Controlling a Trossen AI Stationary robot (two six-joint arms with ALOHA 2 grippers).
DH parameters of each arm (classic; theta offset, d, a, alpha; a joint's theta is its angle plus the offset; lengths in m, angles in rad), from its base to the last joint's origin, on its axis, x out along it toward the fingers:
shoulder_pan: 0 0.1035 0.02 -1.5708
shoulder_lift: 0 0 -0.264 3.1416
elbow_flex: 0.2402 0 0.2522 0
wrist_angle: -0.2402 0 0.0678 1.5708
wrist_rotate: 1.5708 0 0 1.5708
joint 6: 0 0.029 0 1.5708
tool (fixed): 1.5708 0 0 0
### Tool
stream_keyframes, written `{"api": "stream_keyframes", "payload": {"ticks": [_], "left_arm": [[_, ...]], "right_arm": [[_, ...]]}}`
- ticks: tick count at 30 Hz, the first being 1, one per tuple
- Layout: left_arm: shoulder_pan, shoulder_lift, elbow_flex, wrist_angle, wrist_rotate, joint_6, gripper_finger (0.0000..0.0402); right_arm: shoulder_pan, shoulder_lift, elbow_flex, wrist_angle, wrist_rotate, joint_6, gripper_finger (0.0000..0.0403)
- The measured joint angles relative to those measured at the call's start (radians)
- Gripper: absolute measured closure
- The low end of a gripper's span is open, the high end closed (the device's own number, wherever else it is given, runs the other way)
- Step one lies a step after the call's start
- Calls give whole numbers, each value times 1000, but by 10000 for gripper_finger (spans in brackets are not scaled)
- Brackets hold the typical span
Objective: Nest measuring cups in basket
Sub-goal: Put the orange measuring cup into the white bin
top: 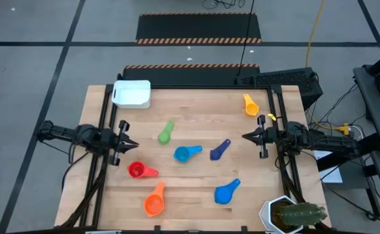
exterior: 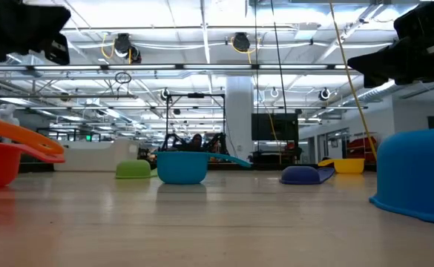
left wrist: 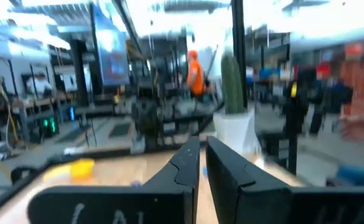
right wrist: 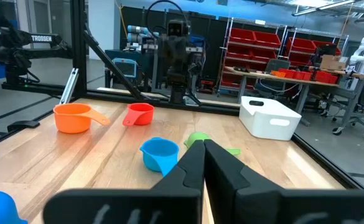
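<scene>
1. The table [top: 202, 195] is pale wood planking with a fine grain, framed at its left and right edges by black metal rails.
2. The basket [top: 132, 93] is a smooth white plastic tub, rectangular with rounded corners and low walls. It sits at the far left corner of the table, and nothing shows inside it.
3. Seven smooth plastic scoops with short handles lie scattered and apart on the wood: a yellow measuring cup [top: 251, 104] near the far right edge, a green measuring cup [top: 165, 133], a light blue measuring cup [top: 187, 153] in the middle, a navy measuring cup [top: 219, 150] just right of it, a red measuring cup [top: 139, 170], and an orange measuring cup [top: 154, 201] and a blue measuring cup [top: 227, 192] toward the near edge.
4. The left gripper [top: 131, 145] hovers at the table's left edge, its dark angular fingers nearly pressed together on nothing. The red cup is nearest it, just beyond the tips.
5. The right gripper [top: 245, 136] hovers at the right edge with its fingers pressed together and empty, pointing inward toward the navy cup, well apart from it.
6. A white hexagonal pot [top: 275, 214] at the near right corner holds a green cactus [top: 300, 212].
</scene>
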Motion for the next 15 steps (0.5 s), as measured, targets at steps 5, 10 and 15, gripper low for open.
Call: {"api": "stream_keyframes", "payload": {"ticks": [5,10,15], "left_arm": [[0,2,22,10,-22,-31,369],[0,49,109,-88,-129,-40,369],[0,174,284,-270,-201,-122,369]], "right_arm": [[0,0,0,0,0,0,403],[0,0,0,0,0,0,403],[0,0,0,0,0,0,403]]}}
